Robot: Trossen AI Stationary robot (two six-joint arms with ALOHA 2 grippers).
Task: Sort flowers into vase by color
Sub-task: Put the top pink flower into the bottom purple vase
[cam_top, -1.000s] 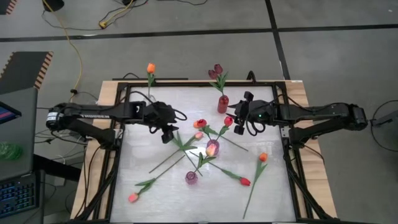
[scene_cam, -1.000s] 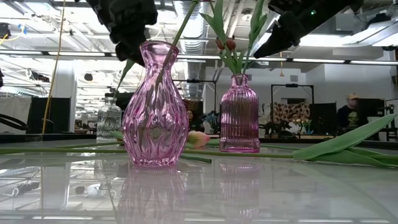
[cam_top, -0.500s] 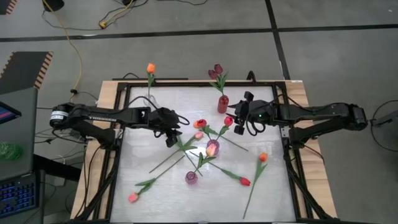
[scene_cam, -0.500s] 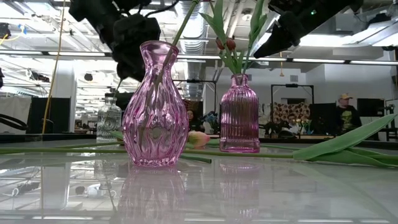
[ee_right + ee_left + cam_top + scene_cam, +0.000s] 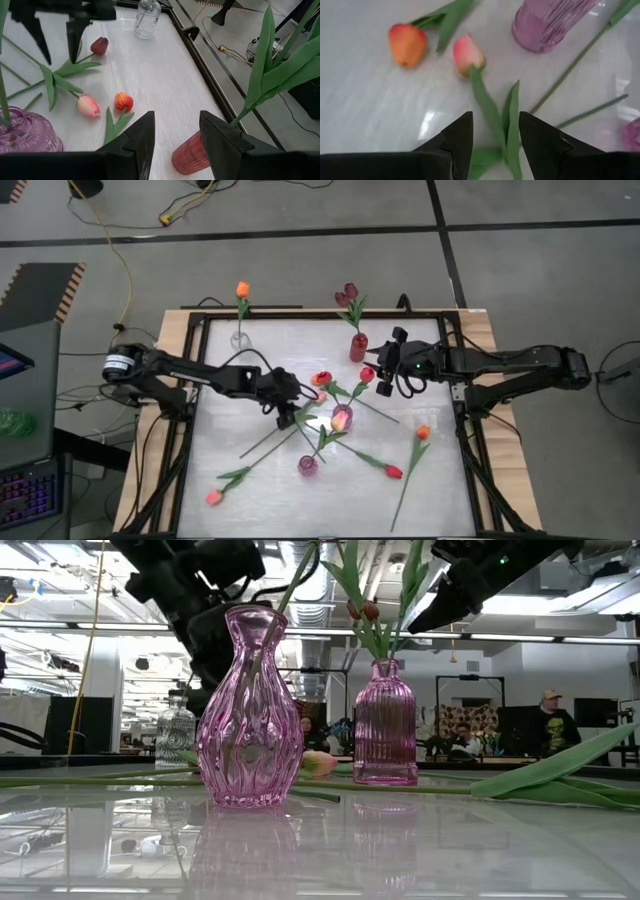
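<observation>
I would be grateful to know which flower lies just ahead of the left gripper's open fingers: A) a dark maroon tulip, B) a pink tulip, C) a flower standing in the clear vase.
B: in the left wrist view the left gripper straddles the stem of the pink tulip.

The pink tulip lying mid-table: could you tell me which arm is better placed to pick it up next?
Left: the left gripper hangs open directly over the pink tulip stem; the right gripper waits farther off.
</observation>
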